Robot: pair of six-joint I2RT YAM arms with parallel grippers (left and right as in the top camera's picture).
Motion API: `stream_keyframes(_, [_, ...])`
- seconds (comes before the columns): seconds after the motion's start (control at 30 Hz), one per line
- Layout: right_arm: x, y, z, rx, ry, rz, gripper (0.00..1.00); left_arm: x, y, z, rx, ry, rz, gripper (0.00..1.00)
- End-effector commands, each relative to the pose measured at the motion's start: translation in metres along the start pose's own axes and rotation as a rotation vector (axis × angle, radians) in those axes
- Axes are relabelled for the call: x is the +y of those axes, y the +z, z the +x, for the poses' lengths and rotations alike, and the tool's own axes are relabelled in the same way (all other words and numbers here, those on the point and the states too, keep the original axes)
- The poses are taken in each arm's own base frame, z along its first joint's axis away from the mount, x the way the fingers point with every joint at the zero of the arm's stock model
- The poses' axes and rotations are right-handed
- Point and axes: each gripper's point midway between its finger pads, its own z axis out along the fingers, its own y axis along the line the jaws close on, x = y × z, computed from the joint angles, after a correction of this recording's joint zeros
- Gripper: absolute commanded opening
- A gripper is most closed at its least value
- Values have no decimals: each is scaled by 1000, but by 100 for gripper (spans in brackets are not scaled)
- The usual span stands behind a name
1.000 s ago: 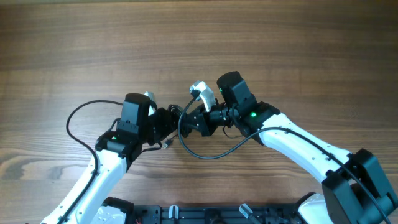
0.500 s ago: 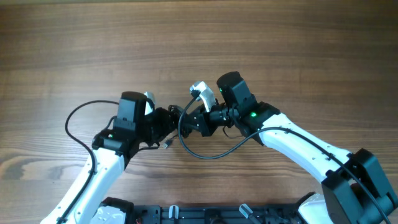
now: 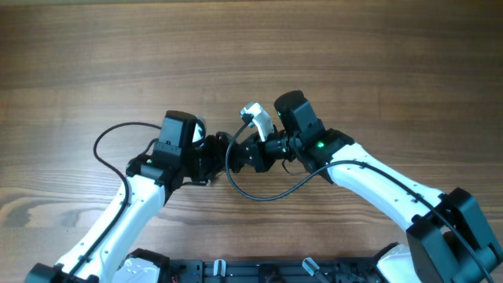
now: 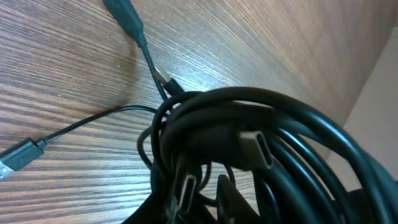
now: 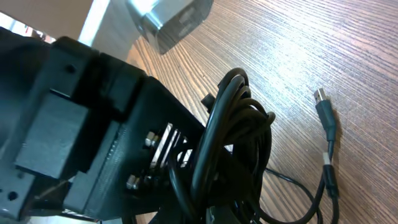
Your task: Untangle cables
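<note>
A knotted bundle of thin black cables (image 4: pixel 249 143) is gathered between the two tools. The bundle is pinched in the closed right tool (image 3: pixel 250 154). The left tool (image 3: pixel 207 152) is set against the bundle's opposite side, and whether it is gripping cannot be told. The cords are judged light, limp and slippery, so a single strand is best taken near its plug, just outside the bundle. Beyond the bundle, loose tails hang above the wooden surface (image 3: pixel 314 47), one ending in a silver-tipped plug (image 5: pixel 324 115).
</note>
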Motion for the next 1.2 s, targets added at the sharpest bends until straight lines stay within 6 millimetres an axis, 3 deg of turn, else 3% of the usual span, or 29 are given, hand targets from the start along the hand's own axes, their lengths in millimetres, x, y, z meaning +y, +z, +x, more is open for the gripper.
stream_keyframes(0.0, [8,0,-6,-8,-32,-31,5,-6,1,-6,-25,32,-6,22])
stream_keyframes(0.27, [13,0,-5,0,16,-57,5,-1,15,-20,-60,10,-29,19])
stream_keyframes(0.4, [13,0,-5,0,17,-56,5,-9,23,-23,-69,25,0,4])
stream_keyframes(0.43, [12,0,-5,-1,18,-55,4,-12,23,-24,-74,30,8,4])
stream_keyframes(0.53, [-5,0,-4,-10,67,45,4,-13,18,-31,-90,20,19,4])
stream_keyframes(0.67, [-69,-16,4,-52,274,394,4,-7,-12,-43,-116,-41,39,4])
stream_keyframes(0.8, [-109,-42,16,-83,414,614,4,-14,-55,-53,-181,-76,135,4])
stream_keyframes(1.0, [-111,-44,15,-84,419,605,6,-41,-98,-49,-272,48,257,4])
stream_keyframes(1.17, [-112,-45,18,-63,392,604,6,-38,-127,-59,-418,338,224,4])
